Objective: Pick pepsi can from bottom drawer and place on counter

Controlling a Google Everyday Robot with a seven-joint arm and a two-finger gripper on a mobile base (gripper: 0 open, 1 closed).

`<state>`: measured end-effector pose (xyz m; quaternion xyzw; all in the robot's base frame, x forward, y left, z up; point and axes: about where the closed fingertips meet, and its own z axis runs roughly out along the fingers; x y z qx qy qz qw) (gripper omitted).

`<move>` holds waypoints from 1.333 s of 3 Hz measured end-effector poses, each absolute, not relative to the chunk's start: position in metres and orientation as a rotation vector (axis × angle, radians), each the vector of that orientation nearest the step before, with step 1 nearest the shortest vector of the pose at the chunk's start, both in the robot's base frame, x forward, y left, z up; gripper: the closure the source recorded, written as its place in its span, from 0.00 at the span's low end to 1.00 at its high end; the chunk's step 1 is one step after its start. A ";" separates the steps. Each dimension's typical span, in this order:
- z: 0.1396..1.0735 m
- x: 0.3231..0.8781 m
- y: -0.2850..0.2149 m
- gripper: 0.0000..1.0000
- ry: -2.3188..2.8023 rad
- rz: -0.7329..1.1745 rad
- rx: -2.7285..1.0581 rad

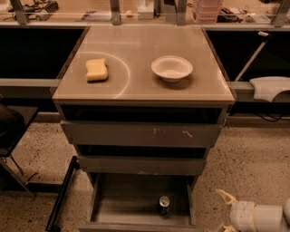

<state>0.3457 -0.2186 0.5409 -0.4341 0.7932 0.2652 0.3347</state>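
The pepsi can (163, 205) stands upright in the open bottom drawer (122, 201), near its front right, silver lid up. The counter (138, 43) caps the grey drawer cabinet above. My gripper (221, 212) is at the lower right corner of the camera view, just right of the drawer's right wall and at about the can's height. Its two pale fingers (225, 196) are spread apart and hold nothing. It is clear of the can and the drawer.
A yellow sponge (97, 70) and a white bowl (171, 68) lie on the counter. Two shut drawer faces (140, 134) sit above the open drawer. A cluttered ledge with metal posts (115, 10) runs behind. A black leg (61, 195) slants at the left.
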 end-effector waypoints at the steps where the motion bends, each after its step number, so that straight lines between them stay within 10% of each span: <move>1: 0.510 0.335 -0.205 0.00 2.077 0.793 -1.085; 4: 0.436 0.409 -0.132 0.00 1.986 0.985 -0.953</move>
